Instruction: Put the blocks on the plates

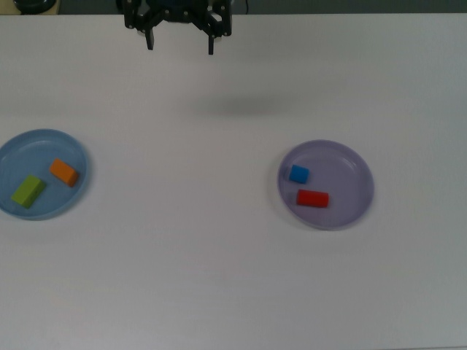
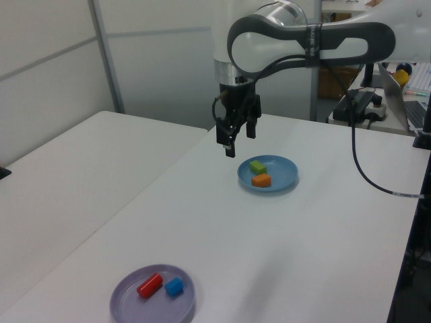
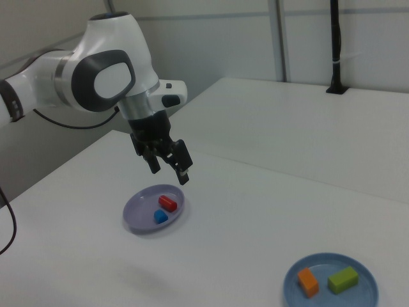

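Observation:
The lavender plate (image 1: pixel 346 164) holds a blue block (image 1: pixel 299 173) and a red block (image 1: pixel 312 197). On the light blue plate (image 1: pixel 22 153) lie a lime-green block (image 1: pixel 28 191) and an orange block (image 1: pixel 64 172). My gripper (image 1: pixel 180 45) hangs open and empty high above the table's far edge, between the two plates and away from both. In the left view the gripper (image 2: pixel 239 142) is up beside the light blue plate (image 2: pixel 283 173). In the right view the gripper (image 3: pixel 170 174) appears above the lavender plate (image 3: pixel 137 216) but is nearer the camera.
A seam runs across the white table (image 2: pixel 155 195). A black cable (image 2: pixel 367 182) hangs from the arm at the left view's right. Desks with a laptop (image 2: pixel 397 87) stand behind. A black post (image 3: pixel 335 45) rises at the table's far side in the right view.

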